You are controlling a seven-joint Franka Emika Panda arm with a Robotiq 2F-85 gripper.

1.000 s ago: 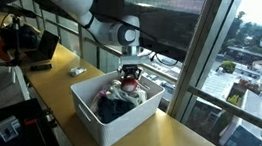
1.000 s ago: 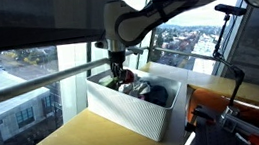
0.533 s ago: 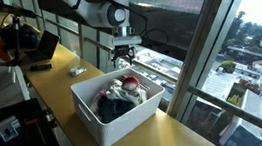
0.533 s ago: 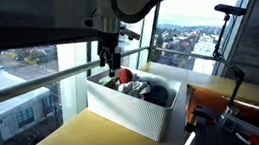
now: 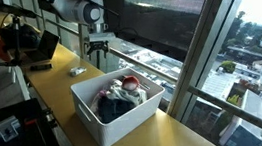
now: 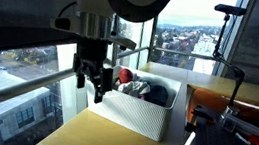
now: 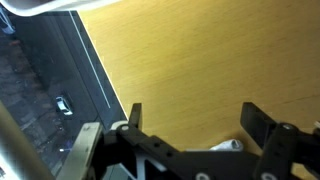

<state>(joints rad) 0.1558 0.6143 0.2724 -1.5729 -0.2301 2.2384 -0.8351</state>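
One long wooden bench (image 5: pixel 57 64) runs beside the window and carries a white ribbed bin (image 5: pixel 113 128). The bin holds a dark garment (image 5: pixel 110 106) and a smaller red-and-white item (image 5: pixel 130 82). The work seems to stand between grasps: in both exterior views the arm hangs off the bin's end, above bare wood, well clear of the contents. Any reach for the pile would call for bringing the gripper (image 5: pixel 98 54) over the rim and lowering it squarely. The wrist view shows its jaws spread wide, empty and touching nothing.
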